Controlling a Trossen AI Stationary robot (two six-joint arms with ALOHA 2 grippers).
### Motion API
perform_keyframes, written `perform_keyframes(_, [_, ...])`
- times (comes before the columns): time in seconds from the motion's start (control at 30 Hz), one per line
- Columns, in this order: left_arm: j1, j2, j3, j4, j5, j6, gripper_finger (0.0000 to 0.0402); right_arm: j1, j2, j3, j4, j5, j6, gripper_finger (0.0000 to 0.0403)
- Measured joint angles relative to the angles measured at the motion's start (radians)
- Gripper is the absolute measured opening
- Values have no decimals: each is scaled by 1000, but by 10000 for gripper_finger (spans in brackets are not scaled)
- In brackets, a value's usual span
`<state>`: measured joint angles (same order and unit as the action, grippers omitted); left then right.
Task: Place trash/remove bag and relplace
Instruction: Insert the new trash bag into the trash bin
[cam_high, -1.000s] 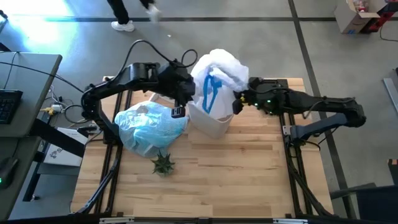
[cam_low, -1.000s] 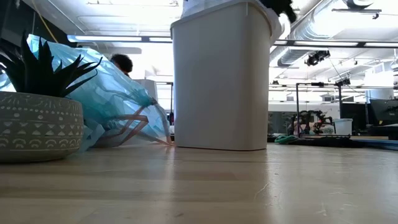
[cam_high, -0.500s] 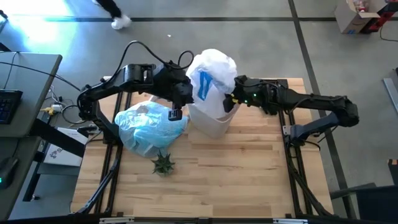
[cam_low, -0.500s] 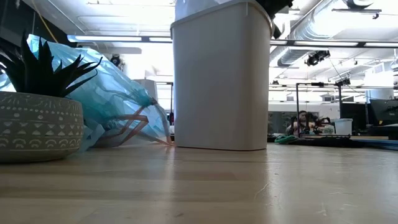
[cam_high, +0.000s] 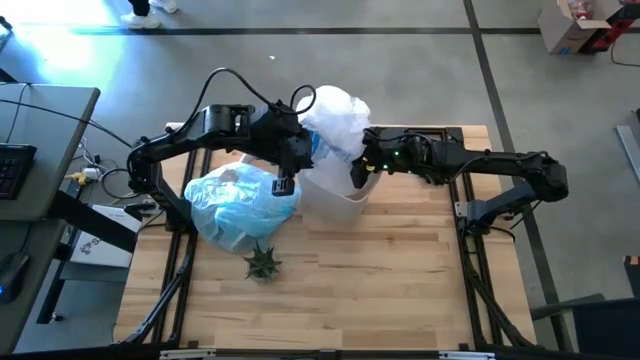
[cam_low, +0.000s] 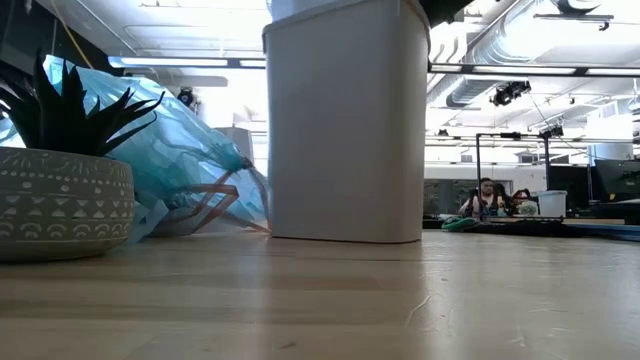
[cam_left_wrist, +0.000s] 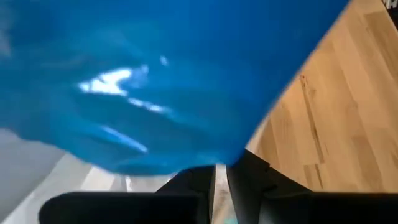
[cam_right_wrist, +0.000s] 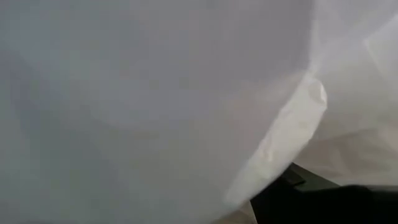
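Old crinkly light-blue full bag is out on wooden table; fresh white plastic liner only half-seated over white plastic bin, left gripper pinched shut at rim, prob. on liner, right gripper grip can't tell.

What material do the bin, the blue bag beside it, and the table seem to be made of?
The bin looks like white plastic: smooth, matte, rounded walls. The blue bag seems to be thin plastic film: translucent, crinkled and glossy. The table appears to be wood: pale joined planks with visible grain, and a light sheen in the low view.
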<state>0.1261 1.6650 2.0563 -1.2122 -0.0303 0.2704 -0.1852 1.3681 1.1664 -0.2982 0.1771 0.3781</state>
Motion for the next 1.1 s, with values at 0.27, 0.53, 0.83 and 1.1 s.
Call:
perform_keyframes(0.27, [-20, 0, 0, -31, 1, -5, 21, 13, -14, 40, -5, -108, 6, 122])
perform_keyframes(0.53, [-23, 0, 0, -65, -2, -12, 21, 77, -15, 196, -231, -64, -20, 151])
perform_keyframes(0.83, [-15, -1, -45, -68, -4, -8, 21, 167, -16, 293, -399, 131, -26, 209])
perform_keyframes(1.1, [-7, 0, -172, -41, -33, 6, 21, 246, -36, 293, -456, 297, -17, 234])
